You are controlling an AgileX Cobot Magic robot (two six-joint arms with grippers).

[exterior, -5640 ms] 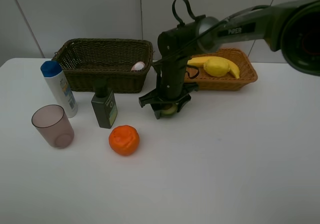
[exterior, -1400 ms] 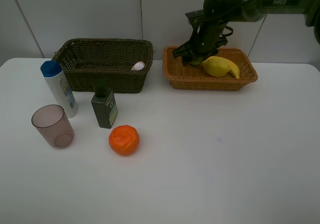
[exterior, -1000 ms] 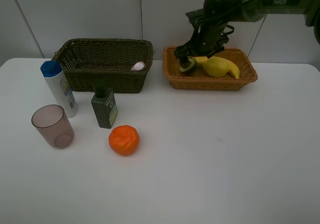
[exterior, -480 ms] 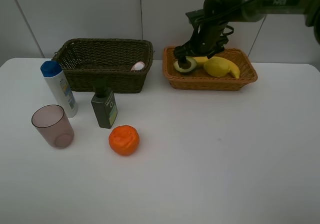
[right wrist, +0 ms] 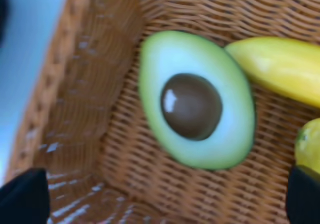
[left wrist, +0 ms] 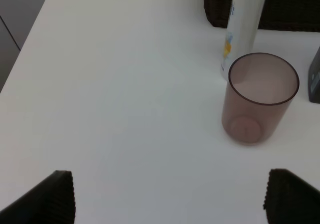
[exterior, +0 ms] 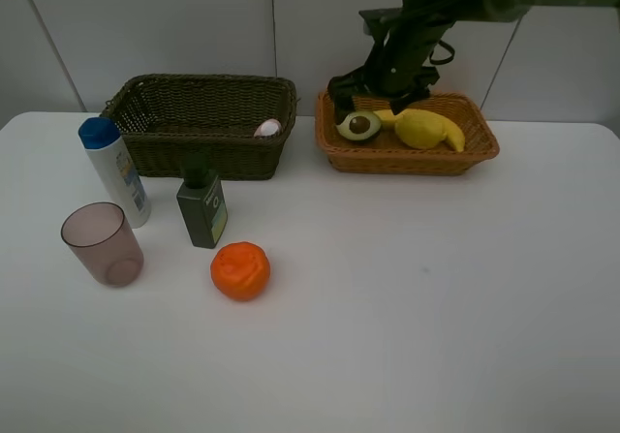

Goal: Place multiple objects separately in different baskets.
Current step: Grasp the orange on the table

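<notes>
Far right on the desk (exterior: 436,288): orange-tan basket (exterior: 412,162), three fruits inside. The avocado half (exterior: 359,126) lies cut face up at its left end, the banana (exterior: 386,116) just beside it, the yellow lemon (exterior: 420,128) to the right against the banana. Right gripper (exterior: 373,89) hangs over the avocado half, jaws wide, grasping nothing.

Far left: dark basket (exterior: 199,128), one white egg at its right end. Baskets: two, a narrow gap between them.

Loose on the desk, near side of the dark basket: two bottles, white blue-capped bottle (exterior: 114,171) and dark green square bottle (exterior: 202,210); one mauve cup (exterior: 102,244); one orange (exterior: 240,270).

Left gripper (left wrist: 170,199) is released and empty, on the near side of the cup, by the desk's left edge.

Bare desk runs from the orange to the near edge and across the whole right side.
</notes>
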